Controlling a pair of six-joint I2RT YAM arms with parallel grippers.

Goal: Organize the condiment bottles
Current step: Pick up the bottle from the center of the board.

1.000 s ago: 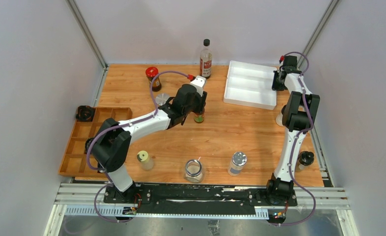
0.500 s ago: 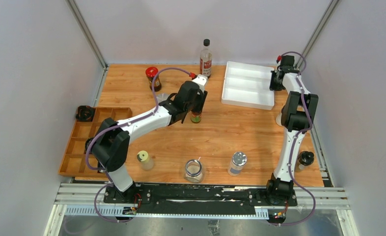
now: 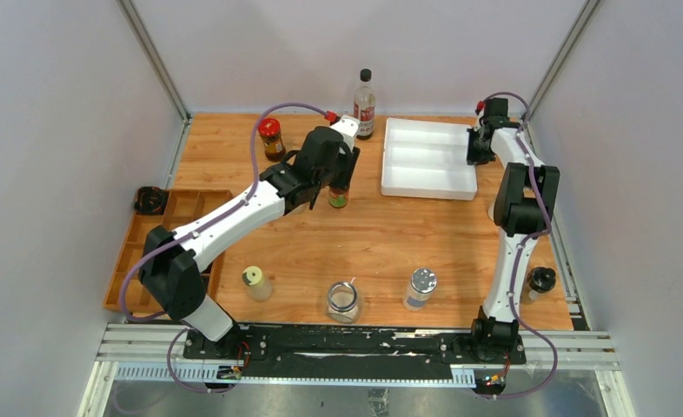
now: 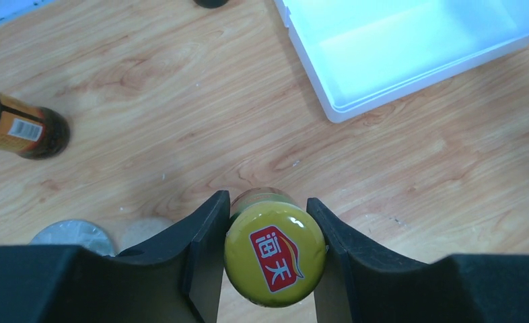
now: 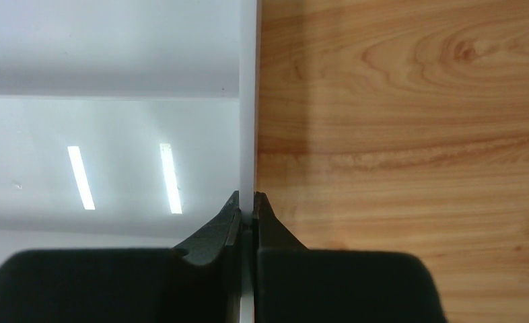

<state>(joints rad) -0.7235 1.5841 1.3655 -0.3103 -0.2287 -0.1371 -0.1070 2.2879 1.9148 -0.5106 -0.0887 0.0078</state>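
My left gripper (image 4: 268, 214) is shut on a small bottle with a yellow cap (image 4: 275, 254), held above the wood table left of the white tray (image 3: 425, 161); in the top view that yellow-capped bottle (image 3: 339, 196) hangs under the left gripper (image 3: 338, 181). My right gripper (image 5: 248, 200) is shut on the white tray's right rim (image 5: 248, 101), at the back right (image 3: 475, 146). Other condiment bottles stand around: a tall clear one with a red label (image 3: 364, 106), a red-capped jar (image 3: 271, 139), a silver-capped jar (image 3: 420, 287), an open glass jar (image 3: 343, 301) and a pale-capped bottle (image 3: 255, 282).
A wooden compartment organizer (image 3: 160, 243) lies at the left edge with a black-lidded jar (image 3: 150, 201) beside it. Another black-capped jar (image 3: 540, 281) stands at the right edge near the right arm's base. A silver lid (image 4: 66, 233) shows under the left gripper.
The left arm has carried the yellow-capped bottle toward the back and a little left. The right gripper has pulled the white tray leftward.
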